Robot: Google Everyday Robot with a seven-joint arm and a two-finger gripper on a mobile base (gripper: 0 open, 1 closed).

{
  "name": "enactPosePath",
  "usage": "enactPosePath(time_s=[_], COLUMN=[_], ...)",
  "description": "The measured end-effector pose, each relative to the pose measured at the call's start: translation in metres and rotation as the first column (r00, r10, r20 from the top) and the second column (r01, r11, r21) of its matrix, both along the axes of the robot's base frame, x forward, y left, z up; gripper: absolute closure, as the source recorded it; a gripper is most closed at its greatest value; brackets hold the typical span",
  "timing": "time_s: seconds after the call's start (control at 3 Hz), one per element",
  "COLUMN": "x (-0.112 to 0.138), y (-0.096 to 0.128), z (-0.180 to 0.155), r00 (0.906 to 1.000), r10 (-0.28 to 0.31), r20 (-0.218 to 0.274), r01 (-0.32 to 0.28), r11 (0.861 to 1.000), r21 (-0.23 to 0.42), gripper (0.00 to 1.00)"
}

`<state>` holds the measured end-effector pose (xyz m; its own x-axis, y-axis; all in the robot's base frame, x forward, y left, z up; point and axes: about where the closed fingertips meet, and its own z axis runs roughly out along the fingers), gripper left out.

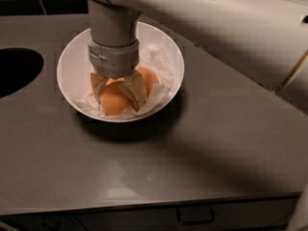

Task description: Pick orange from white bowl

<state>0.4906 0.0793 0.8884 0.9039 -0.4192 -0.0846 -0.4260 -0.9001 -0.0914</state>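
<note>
Camera view: gripper [118, 98] down in the white bowl [71, 71], straddling the orange [111, 104].
Its fingers [136, 91] sit either side of the orange at the bowl's near side, apparently clamped on it, though the left contact is partly hidden. A second orange [149, 78] touches it on the right. The fruit is probably firm, fairly heavy and round, so likely to roll or slip; best gripped across its widest middle. Crumpled paper [161, 57] may snag.
</note>
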Motion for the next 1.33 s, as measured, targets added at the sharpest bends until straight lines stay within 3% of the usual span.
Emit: enactPosePath(time_s=[1.33], x=[-0.007], y=[0.006], z=[0.029], r00=[0.9962], r10=[0.021], r20=[0.085], r01=[-0.023], r11=[1.0], r21=[0.021], gripper=[1.0])
